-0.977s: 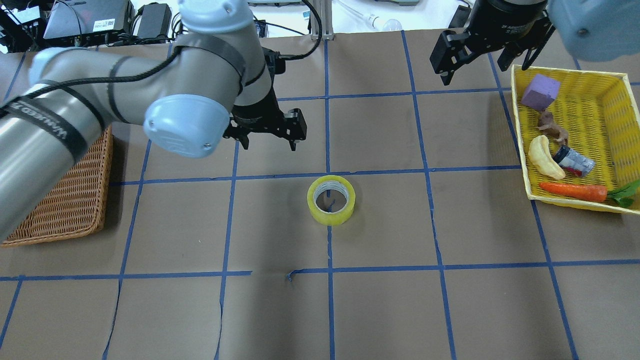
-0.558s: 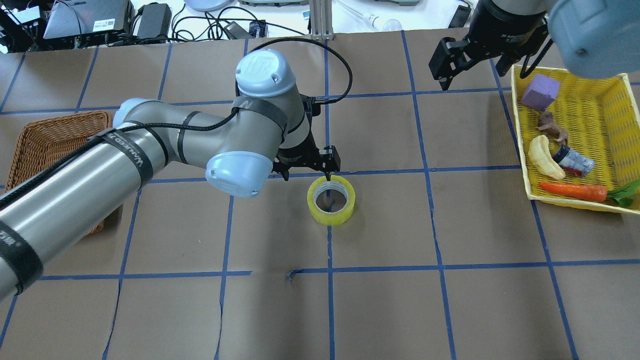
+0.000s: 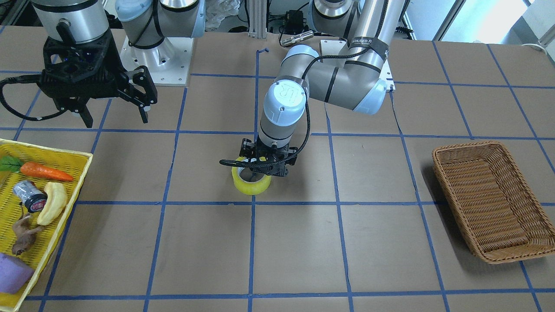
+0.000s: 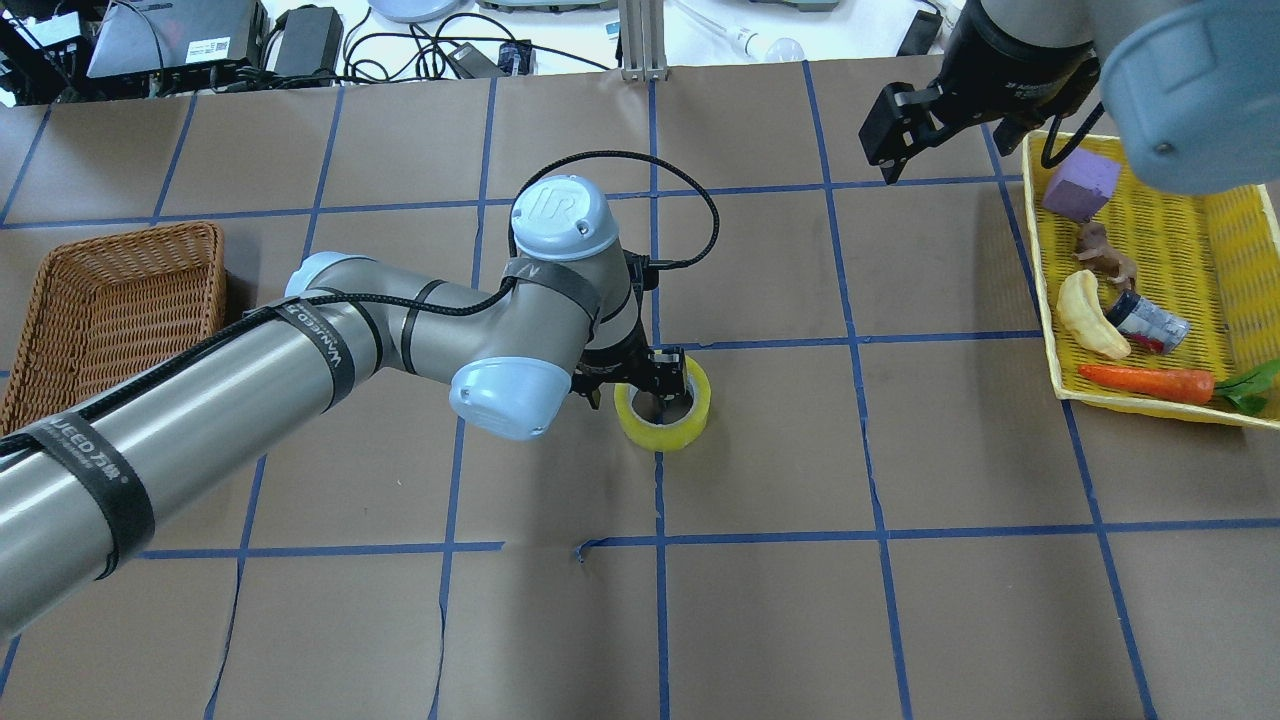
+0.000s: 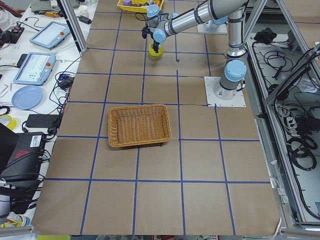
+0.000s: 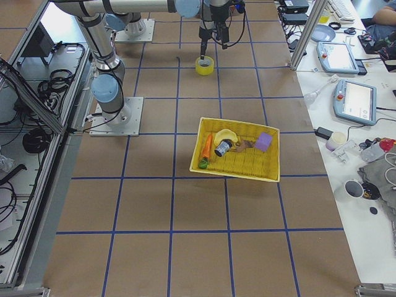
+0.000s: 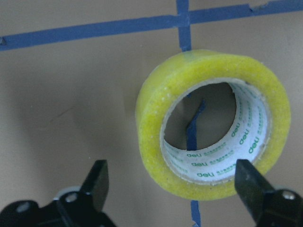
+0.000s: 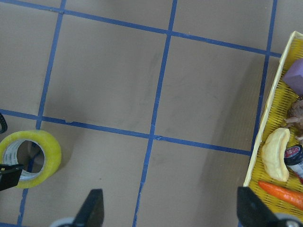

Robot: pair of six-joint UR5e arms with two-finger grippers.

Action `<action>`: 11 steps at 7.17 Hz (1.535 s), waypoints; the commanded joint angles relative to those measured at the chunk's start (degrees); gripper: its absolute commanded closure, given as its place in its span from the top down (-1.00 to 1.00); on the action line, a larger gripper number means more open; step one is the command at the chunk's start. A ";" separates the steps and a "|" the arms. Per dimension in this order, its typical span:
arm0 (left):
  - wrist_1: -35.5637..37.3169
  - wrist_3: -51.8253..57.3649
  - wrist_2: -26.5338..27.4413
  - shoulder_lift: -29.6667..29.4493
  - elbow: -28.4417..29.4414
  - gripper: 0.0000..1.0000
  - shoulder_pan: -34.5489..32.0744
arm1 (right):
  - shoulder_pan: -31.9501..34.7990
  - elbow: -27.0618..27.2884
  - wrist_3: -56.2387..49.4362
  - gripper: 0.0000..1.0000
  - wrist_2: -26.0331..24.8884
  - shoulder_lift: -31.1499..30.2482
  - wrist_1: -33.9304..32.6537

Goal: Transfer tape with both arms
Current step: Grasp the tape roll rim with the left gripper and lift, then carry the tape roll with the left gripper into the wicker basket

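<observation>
Two arms, one roll: the tape (image 4: 660,438) lies flat on the table (image 4: 760,620) near its middle, over a blue grid line (image 4: 660,500), not yet lifted. The left tool (image 4: 632,388) is coming down just above it with jaws apart, one finger over the core hole and one outside the wall, gripping nothing. The right tool (image 3: 115,116) hangs wide open and empty near the yellow basket (image 4: 1040,300). Closing, lifting and the pass between arms all appear to remain. Green "deli" print circles the white core; a black band (image 4: 325,335) on the left arm (image 4: 200,400) seems to read "WANJEED".
</observation>
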 commanded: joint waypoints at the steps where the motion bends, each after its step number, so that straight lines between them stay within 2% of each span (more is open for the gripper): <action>1: 0.82 -1.29 0.39 -1.59 0.09 -0.54 -0.07 | 0.06 -0.26 6.80 1.00 -0.03 -0.06 0.08; 3: 0.91 -1.65 0.39 -1.86 0.26 -0.93 -0.07 | 0.15 -0.18 8.09 1.00 -0.11 -0.50 0.61; 4: 0.91 -1.13 0.65 -0.99 1.05 -0.98 0.10 | 0.23 0.08 8.09 1.00 -0.03 -0.59 1.22; 5: 0.30 -0.86 2.83 0.33 2.45 -1.00 1.58 | 0.15 -0.26 8.09 1.00 4.41 -0.59 4.96; 6: -2.23 -0.16 3.37 2.08 4.72 -1.00 7.60 | 0.15 -0.35 7.75 1.00 4.28 -0.59 5.44; 7: -9.65 7.07 3.64 4.27 8.05 -1.00 13.23 | 0.23 -0.35 8.00 1.00 4.19 -0.68 5.88; 8: -15.38 14.45 7.12 6.47 10.52 -1.00 17.64 | 0.23 -0.35 8.01 1.00 4.19 -0.68 6.06; 9: -16.74 21.40 10.20 7.80 11.24 -1.00 22.81 | 0.23 -0.35 8.09 1.00 4.11 -0.77 6.14; 11: -16.85 35.28 9.88 9.48 10.99 -1.00 36.51 | 0.23 -0.26 8.09 1.00 4.02 -0.77 6.15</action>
